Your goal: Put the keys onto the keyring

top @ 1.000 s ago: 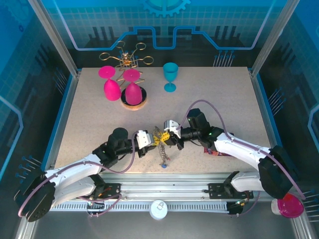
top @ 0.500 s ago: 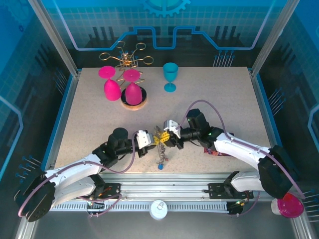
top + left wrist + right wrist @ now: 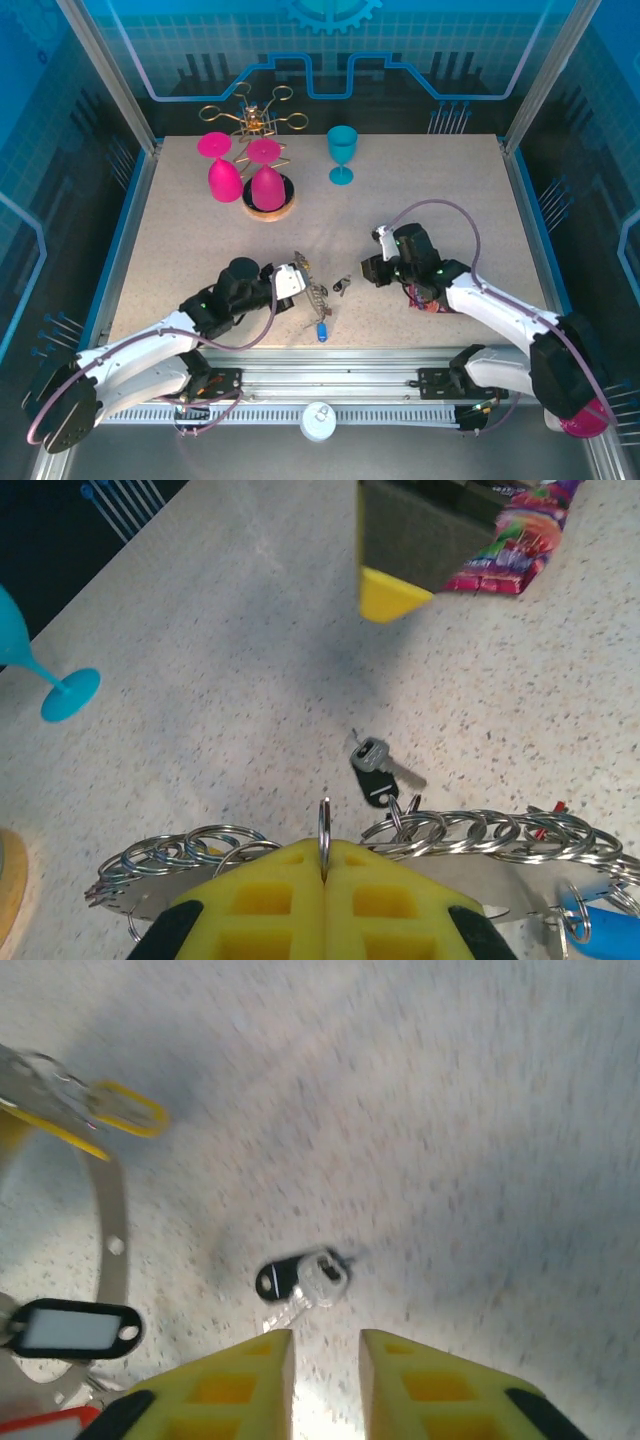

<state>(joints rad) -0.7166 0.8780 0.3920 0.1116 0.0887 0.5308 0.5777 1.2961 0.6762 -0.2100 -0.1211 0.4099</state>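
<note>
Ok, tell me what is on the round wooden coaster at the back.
One pink goblet stands upside down on the wooden coaster. Its bowl covers the coaster's middle, so anything beneath it cannot be seen.

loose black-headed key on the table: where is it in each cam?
Top external: loose key near centre, just right of the keyring.
Left wrist: centre, just beyond the row of rings.
Right wrist: lower centre, just ahead of the yellow jaws.
Shared landmark: the keyring, close beside the key in all three.
</note>
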